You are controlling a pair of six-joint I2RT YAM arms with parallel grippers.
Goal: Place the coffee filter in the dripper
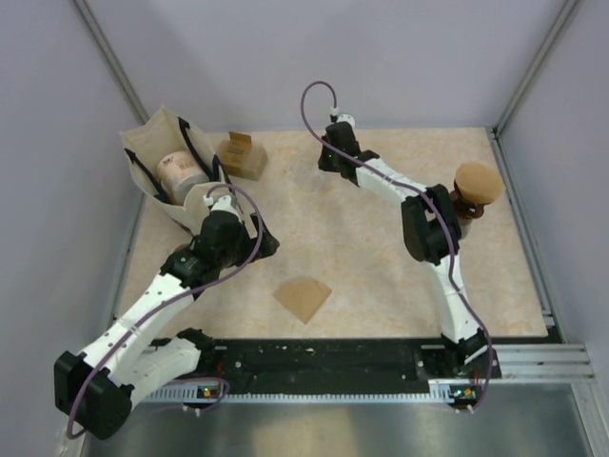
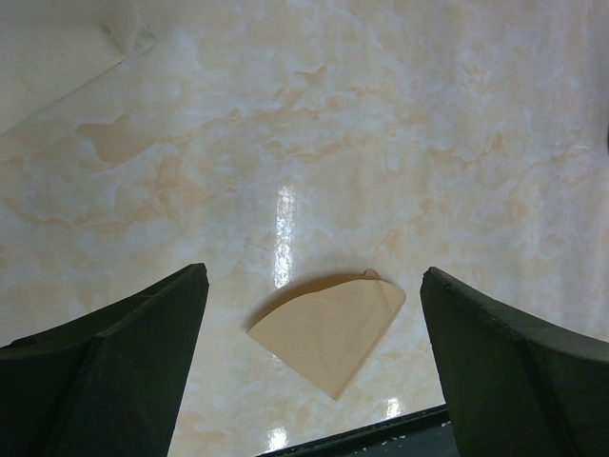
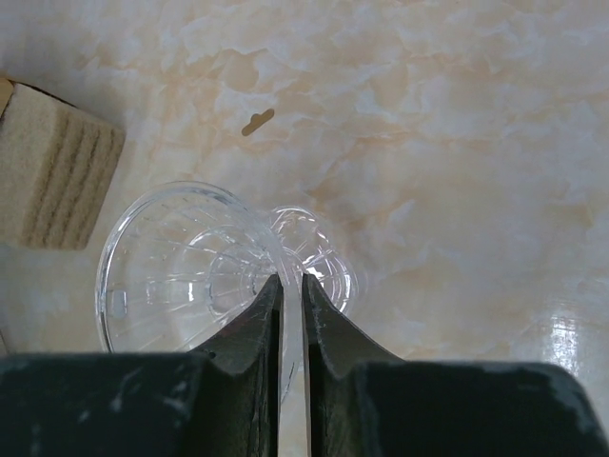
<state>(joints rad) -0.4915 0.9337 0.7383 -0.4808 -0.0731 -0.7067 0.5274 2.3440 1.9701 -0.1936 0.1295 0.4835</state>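
The right fingers (image 3: 269,309) stand almost together, clamped on the thin glass wall of the clear dripper (image 3: 181,267), whose rim runs down into the narrow gap between them. The dripper's wide mouth lies to the left of the fingers in the right wrist view and its smaller ringed base shows just to their right. Whether it rests on the table (image 3: 457,143) or hangs just off it cannot be told. A cardboard box (image 3: 57,171) sits just beyond the dripper on the left, and a small tan fleck (image 3: 257,121) lies on the table farther out. The left fingers (image 2: 152,328) are spread wide apart and grip nothing. Framed between them in the left wrist view is the coffee filter (image 2: 328,328), a tan fan-shaped paper lying flat on the table and touched by neither finger. From the top view the filter (image 1: 303,298) lies at the near middle of the table, just right of the left arm's wrist and well apart from the dripper, which the right arm holds at the far middle. At the far left corner stands an open cream bag (image 1: 152,152) with dark handles and a pale cylinder inside. At the right edge sits a round tan-topped object (image 1: 479,183) on a dark base.
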